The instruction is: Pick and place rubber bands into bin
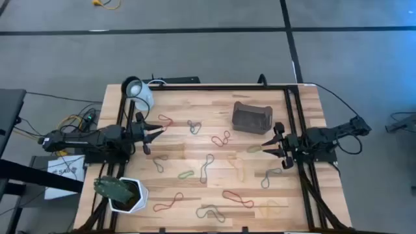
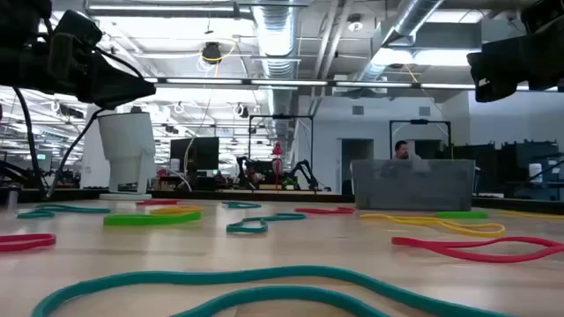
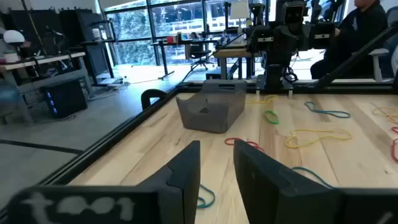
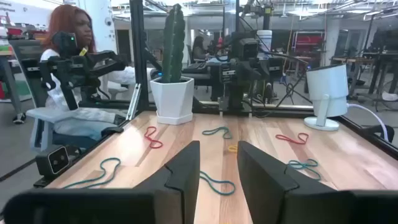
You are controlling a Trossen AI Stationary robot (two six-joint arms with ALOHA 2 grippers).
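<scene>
Your left gripper point(image 1: 153, 135) hovers at the table's left edge, jaws spread and holding nothing; a red rubber band point(image 1: 165, 121) lies just ahead of its fingertips. The rubber bands point(image 1: 207, 168) lie loose across the wooden table point(image 1: 195, 156) between your two grippers. The bin point(image 1: 252, 117) sits well ahead of the left jaws, and near the right gripper point(image 1: 272, 146), off to one side of it. That gripper's jaws are spread too, empty, with a green band point(image 1: 254, 149) just ahead of them.

Both arms reach inward over the table, left end effector point(image 1: 151, 132) and right end effector point(image 1: 268, 147) spread apart.
</scene>
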